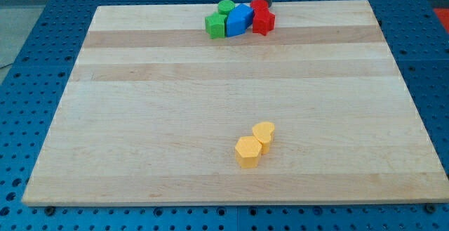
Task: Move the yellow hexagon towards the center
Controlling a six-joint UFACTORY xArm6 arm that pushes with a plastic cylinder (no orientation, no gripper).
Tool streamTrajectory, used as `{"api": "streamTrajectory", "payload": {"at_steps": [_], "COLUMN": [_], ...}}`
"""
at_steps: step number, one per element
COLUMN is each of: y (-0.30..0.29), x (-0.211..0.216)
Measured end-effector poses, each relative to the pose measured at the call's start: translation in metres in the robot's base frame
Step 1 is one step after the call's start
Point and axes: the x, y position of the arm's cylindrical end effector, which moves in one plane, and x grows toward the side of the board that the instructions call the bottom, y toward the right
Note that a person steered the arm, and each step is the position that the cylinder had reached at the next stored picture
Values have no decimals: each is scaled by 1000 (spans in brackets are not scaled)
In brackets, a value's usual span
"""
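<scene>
**Yellow hexagon low on the board, tip at the top edge**

The yellow hexagon (248, 152) is seen on the wooden board (140, 119), below centre and slightly toward the view's right. No long axis can be made out. It touches a second yellow block (264, 132), so the 2 form a line running up toward the view's right. My tip (267, 1) is found at the view's top, holding nothing, beside the red blocks (262, 19), with a blue block (238, 20) and 2 green blocks (218, 20) adjoining.
</scene>
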Motion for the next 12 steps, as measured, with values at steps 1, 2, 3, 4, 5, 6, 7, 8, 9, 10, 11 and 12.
{"api": "streamTrajectory", "payload": {"at_steps": [1, 2, 3, 4, 5, 6, 7, 8, 9, 10, 11, 12], "y": [9, 29, 113, 188, 208, 204, 159, 84, 18, -39, -83, -129], "x": [-1, -2, 13, 74, 170, 280, 361, 396, 400, 381, 352, 325]}}
